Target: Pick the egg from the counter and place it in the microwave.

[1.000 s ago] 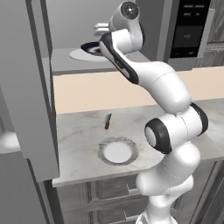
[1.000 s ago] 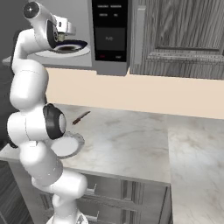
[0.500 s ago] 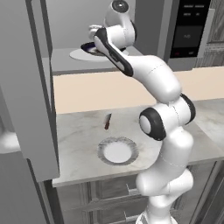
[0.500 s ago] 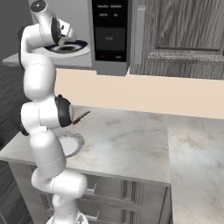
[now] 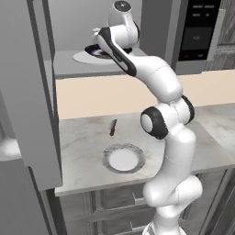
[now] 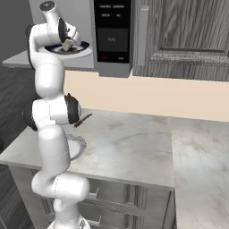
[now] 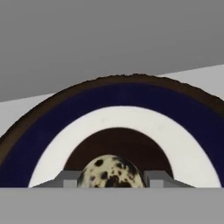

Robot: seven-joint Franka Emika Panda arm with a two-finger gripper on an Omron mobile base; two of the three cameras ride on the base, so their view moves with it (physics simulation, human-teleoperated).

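At the bottom centre of the hand view, the egg (image 7: 110, 172) sits between my two fingertips (image 7: 65, 179); it is pale tan with dark speckles, and a grey tip flanks it on each side. My hand (image 7: 111, 180) is clenched on the egg. Directly beyond it lies the bowl (image 7: 57, 127): brown rim, a dark blue band, a white ring, and a dark brown centre just above the egg. I cannot tell whether the egg touches the bowl's floor or hangs just over it.

Upper left of the right base view: my hand (image 6: 67, 44) is over the bowl (image 6: 79, 48), with the tan egg (image 6: 67, 44) visible at its tip. The bowl rests on the white turntable disc (image 6: 87, 53) inside the microwave (image 6: 22, 59), on its grey floor. Just right of it is the microwave's own black control panel.

Upper centre of the left base view: my arm reaches up from the lower right into the microwave (image 5: 64, 69), and my wrist covers most of the bowl (image 5: 94, 49); the turntable disc (image 5: 82, 58) shows at its left. The tall grey door (image 5: 25, 87) stands open along the left of the frame.

Lower in that view, on the marbled surface (image 5: 82, 137): the white scalloped plate (image 5: 123, 159) lies near the front edge, and the reddish-brown stick-like utensil (image 5: 112, 127) lies apart from it, further back. In the right base view the utensil (image 6: 83, 120) shows just beside my elbow joint, and the plate (image 6: 77, 147) is partly hidden behind my arm.
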